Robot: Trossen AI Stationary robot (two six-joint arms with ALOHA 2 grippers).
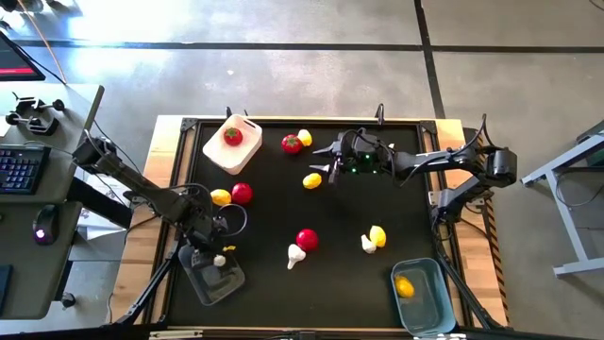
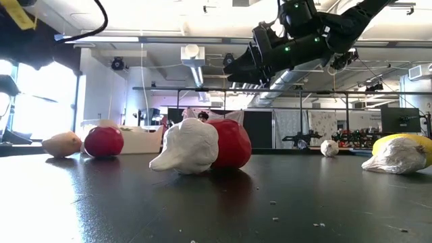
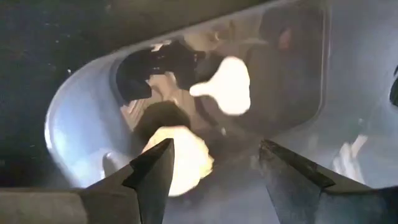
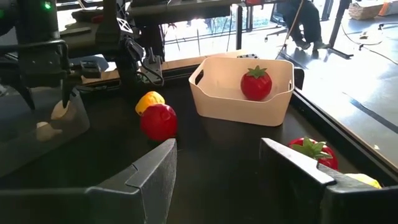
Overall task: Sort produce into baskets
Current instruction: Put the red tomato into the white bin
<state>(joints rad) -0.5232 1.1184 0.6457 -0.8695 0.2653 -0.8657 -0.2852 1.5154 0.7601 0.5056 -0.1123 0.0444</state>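
Note:
My left gripper points down, open, over the clear greyish basket at the near left. Two garlic bulbs lie on the basket's floor: one ahead of the fingers, one below them, partly behind one finger. My right gripper hangs open above the table's far middle, holding nothing. The white basket at the far left holds a tomato. The light blue basket at the near right holds a lemon.
Loose on the black table lie tomatoes, lemons and garlic bulbs. The table has a raised frame. A desk with a keyboard stands off its left edge.

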